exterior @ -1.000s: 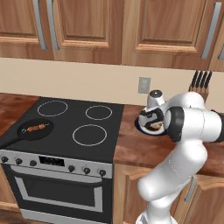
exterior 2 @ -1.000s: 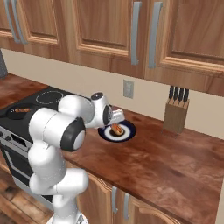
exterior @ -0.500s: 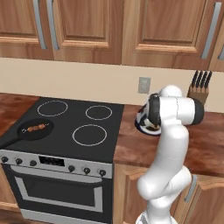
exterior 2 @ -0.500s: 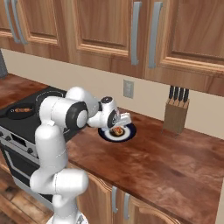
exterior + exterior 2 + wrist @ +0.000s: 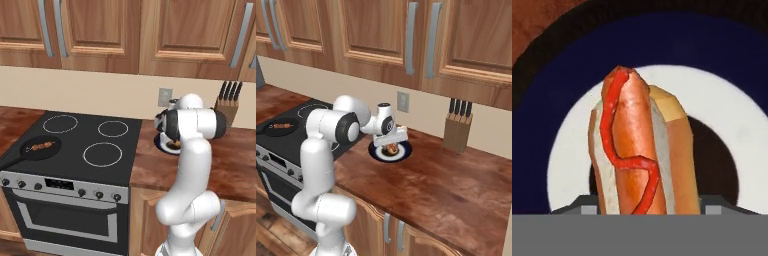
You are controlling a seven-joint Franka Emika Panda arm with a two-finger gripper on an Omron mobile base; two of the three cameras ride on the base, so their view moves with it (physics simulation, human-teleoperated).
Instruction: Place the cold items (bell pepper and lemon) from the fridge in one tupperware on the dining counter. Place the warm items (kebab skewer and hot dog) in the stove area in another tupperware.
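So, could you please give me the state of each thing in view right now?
Hot dog: just above the plate, between the jaws.
Plate: on the counter, beside the stove.
Gripper: down over the hot dog; grip unclear.
Skewer: in the pan.
Pan: on the stove's front left.
Knife block: upright by the wall.

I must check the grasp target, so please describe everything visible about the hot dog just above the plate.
The hot dog is a reddish-brown sausage in a pale tan bun, with a wavy red line of ketchup running along its top. It is just above the plate, which has a dark blue rim, a white ring and a dark centre, and stands on the wooden counter right of the stove. In the hand view the gripper is directly over it, with the jaws at either side of its near end, but whether they grip it is unclear.
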